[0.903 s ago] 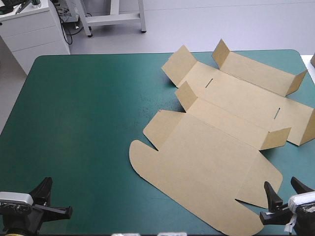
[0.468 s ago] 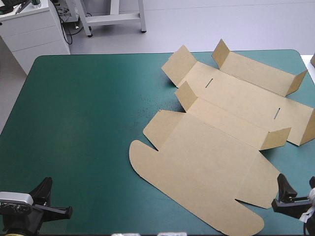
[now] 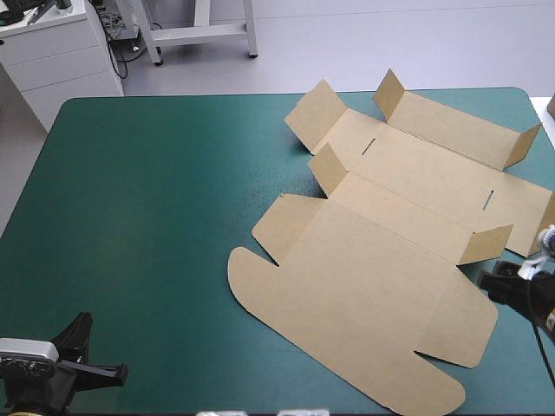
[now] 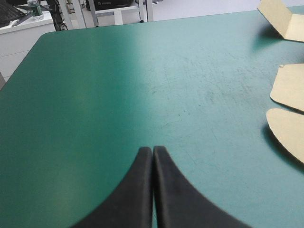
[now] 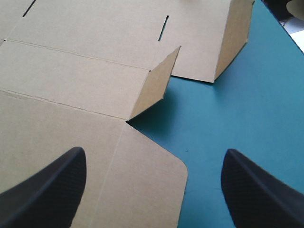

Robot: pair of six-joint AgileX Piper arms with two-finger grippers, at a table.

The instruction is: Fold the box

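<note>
The right gripper [image 5: 154,153] is seen with its black fingers spread wide apart and nothing held between them. The box [image 3: 381,260], a brown cut sheet laid mostly flat on the teal-green cover [image 3: 156,217], is found directly under and ahead of this gripper. One finger [image 5: 47,190] is poised over the board and the other [image 5: 261,190] over bare cover just beside the sheet's edge, with a rounded corner flap [image 5: 152,180] lying flat between them. The board is touched by neither finger. Just ahead of the gripper a small side flap [image 5: 156,83] is raised upright from a crease. Farther ahead a narrow slot [image 5: 164,28] is cut in the flat panel, with a taller raised wall [image 5: 235,38] beside it. The left gripper [image 4: 153,154] is pressed together into one pointed arch, with nothing gripped. The box is placed well apart from it: only rounded tabs [image 4: 289,133] of the sheet's edge are seen ahead and off to its right, and bare cover is seen under it.
</note>
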